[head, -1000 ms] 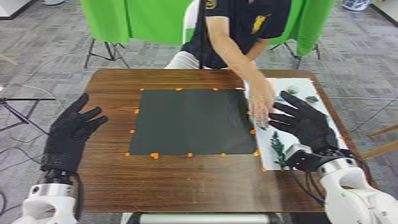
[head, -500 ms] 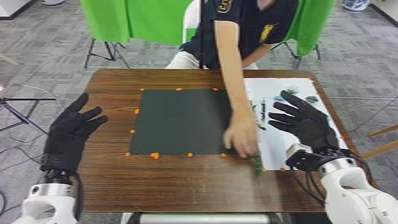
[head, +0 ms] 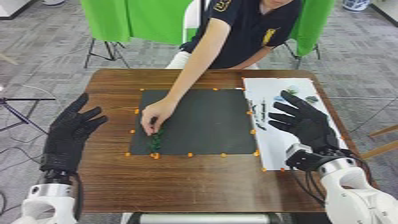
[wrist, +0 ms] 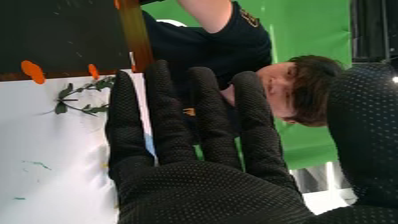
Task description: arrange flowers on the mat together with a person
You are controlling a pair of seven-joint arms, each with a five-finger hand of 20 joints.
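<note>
Head view: green sprig (head: 155, 143) at person's hand (head: 158, 113), between left hand (head: 69, 134) and right hand (head: 309, 128), the right's fingers wide.

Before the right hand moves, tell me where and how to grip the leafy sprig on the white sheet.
Probably best by the thin stem between the leaves of the sprig, pinched from above, since it lies on the white sheet. I'd bring the right hand in from the outer side, away from the mat, as the person's arm reaches over that.
</note>
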